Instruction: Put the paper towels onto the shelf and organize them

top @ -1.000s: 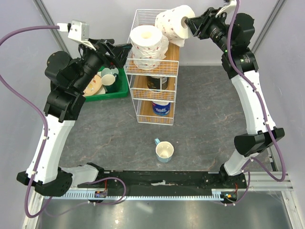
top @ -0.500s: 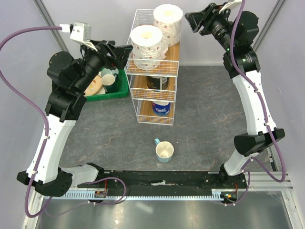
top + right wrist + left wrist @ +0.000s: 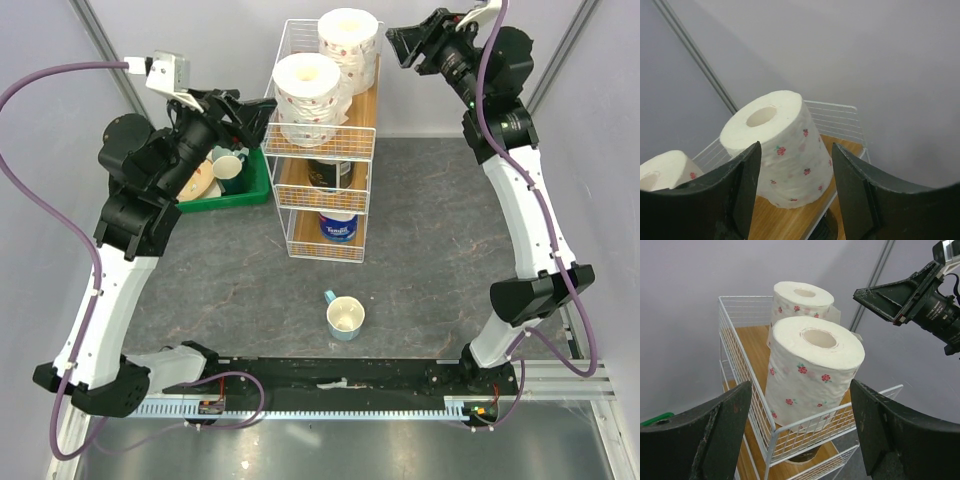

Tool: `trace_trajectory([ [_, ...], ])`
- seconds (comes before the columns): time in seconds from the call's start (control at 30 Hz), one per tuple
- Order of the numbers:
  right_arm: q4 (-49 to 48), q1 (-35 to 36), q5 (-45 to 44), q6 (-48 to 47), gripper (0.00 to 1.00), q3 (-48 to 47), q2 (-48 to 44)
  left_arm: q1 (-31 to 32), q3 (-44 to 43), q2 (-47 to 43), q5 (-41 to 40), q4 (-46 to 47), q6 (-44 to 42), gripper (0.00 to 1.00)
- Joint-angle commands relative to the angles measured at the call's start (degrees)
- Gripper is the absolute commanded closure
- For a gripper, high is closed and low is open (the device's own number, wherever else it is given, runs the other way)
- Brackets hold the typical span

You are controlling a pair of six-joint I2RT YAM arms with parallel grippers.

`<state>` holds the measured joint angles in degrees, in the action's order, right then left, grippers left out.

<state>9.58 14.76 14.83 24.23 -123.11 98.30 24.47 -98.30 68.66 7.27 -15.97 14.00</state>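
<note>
1. Closest to the arm bases, a pale blue cup [image 3: 345,318] sits by itself on the grey table [image 3: 430,230], cream-coloured inside.
2. Right behind it is the shelf [image 3: 364,108]. The bottom tier has a blue tub [image 3: 338,227], and the middle tier has a dark jar [image 3: 328,172].
3. Just left of the shelf there's a green tray [image 3: 228,203] with a mug and plates in it.
4. The top tier holds two white flowered rolls, both upright with the core hole facing up: the front roll [image 3: 305,95], and the back roll [image 3: 347,40] close behind it.
5. The left gripper [image 3: 265,110] is just beside the front roll, outside the wire wall. Its jaws are spread wide with nothing in them.
6. The right gripper [image 3: 397,48] is up by the far right corner, near the back roll but clear of it. Its jaws are parted and empty.
</note>
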Motion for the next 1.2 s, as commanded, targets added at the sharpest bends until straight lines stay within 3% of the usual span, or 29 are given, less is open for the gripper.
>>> trace_trajectory([
  [0.0,-1.94,-0.26,-5.86,1.17,0.32,1.82,-1.53,-0.39,1.53,-3.18,-4.62,4.71,-2.66,0.14],
  [0.13,-1.06,-0.35,-12.18,2.23,0.31,2.18,-0.84,-0.82,1.18,-3.54,-8.92,7.96,-4.24,0.14],
  [0.3,0.08,-0.44,-12.89,2.75,0.27,-0.02,1.8,-3.1,-0.57,-0.3,-10.61,9.99,-4.42,0.13],
  [0.67,2.98,-0.7,-11.14,1.17,0.27,-9.34,10.5,-11.98,-5.76,10.43,-2.97,8.15,-1.35,0.13],
  [1.17,2.54,-0.7,-6.22,0.47,0.26,-8.02,10.42,-12.43,-3.04,10.35,8.64,8.15,-0.64,0.14],
])
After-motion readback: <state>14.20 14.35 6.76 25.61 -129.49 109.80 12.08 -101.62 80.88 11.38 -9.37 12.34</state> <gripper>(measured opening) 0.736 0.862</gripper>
